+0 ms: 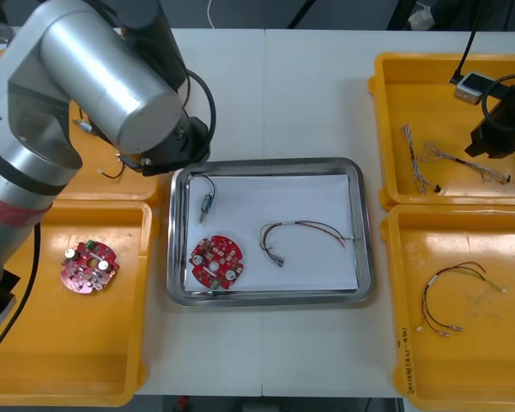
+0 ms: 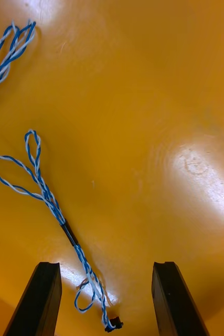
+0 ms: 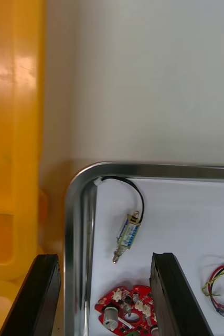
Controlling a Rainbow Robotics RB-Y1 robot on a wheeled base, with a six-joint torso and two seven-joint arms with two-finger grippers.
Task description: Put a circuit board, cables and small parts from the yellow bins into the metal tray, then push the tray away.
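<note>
While the right gripper is hovering spread-jawed over the yellow plastic bin at two o'clock, the twisted blue-and-white cable is lying between its jaws — limp, light, likely best pinched at the black sleeve; the left gripper is moving at ten o'clock, likewise spread.

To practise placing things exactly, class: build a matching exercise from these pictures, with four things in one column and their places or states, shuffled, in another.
Things:
1. small metal part
2. blue and white cable
3. left gripper
4. metal tray

Places or states:
A. between the yellow bins
B. open, above the tray's far left corner
C. in the far right yellow bin, under the open right gripper
D. on the tray's white floor, beyond the circuit board

Pairs: 1-D, 2-C, 3-B, 4-A.
</note>
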